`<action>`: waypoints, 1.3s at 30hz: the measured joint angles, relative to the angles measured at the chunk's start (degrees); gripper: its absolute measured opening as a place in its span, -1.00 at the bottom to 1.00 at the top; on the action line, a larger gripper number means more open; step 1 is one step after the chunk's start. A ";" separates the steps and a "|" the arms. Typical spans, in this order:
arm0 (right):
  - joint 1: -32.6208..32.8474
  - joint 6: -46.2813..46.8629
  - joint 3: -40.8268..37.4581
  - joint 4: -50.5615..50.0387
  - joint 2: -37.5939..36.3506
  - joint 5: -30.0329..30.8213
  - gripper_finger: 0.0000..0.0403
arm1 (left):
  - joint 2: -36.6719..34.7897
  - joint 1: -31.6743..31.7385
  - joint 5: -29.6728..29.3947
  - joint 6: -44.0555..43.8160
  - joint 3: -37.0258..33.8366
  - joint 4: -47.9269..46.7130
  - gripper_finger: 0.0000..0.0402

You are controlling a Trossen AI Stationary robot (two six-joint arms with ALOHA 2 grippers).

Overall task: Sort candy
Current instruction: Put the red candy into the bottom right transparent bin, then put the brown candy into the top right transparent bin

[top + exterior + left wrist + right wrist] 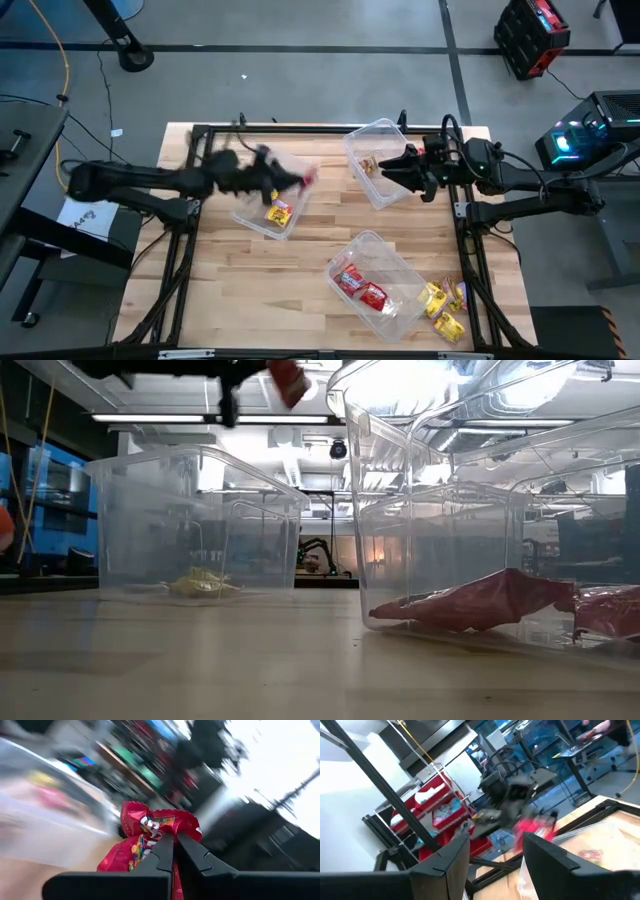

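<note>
Jaws of left gripper pinch red candy.

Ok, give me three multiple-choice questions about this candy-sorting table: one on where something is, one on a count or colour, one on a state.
1. Where do the loose yellow candies lie?
A. on the table beside the tub of red candies
B. inside the tub with the brown-gold candy
C. under the left arm

2. How many clear tubs stand on the table?
A. one
B. three
C. five

3. What is the left claw doing?
A. hanging open and empty
B. shut on a red candy
C. pressing a tub lid

Answers: 1 A, the high view shows them near the table's corner, outside the tub. 2 B, three show from above. 3 B, the left wrist view shows the fingers pinching the red packet.
</note>
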 joint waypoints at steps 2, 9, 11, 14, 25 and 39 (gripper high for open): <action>0.02 0.22 0.00 -0.06 0.00 1.45 -0.12 | 5.30 -2.73 3.98 0.86 4.01 0.28 -1.00; 0.02 0.46 0.00 0.32 0.00 4.00 -0.12 | 25.79 -5.56 28.85 10.26 25.99 -6.42 -1.00; 0.02 1.44 0.00 0.29 0.00 4.00 -0.12 | 30.51 -5.83 36.39 13.77 32.45 -10.88 -1.00; 0.02 1.77 0.00 0.20 0.00 3.98 -0.12 | 36.10 -6.54 43.65 17.46 40.16 -19.34 -1.00; 0.07 1.44 0.00 -0.24 0.00 2.26 -0.12 | 41.57 -8.58 45.47 21.85 51.44 -36.27 -0.49; 0.02 0.24 0.00 -0.35 0.00 -0.37 -0.12 | 26.75 1.42 22.45 38.37 55.04 -81.51 -0.15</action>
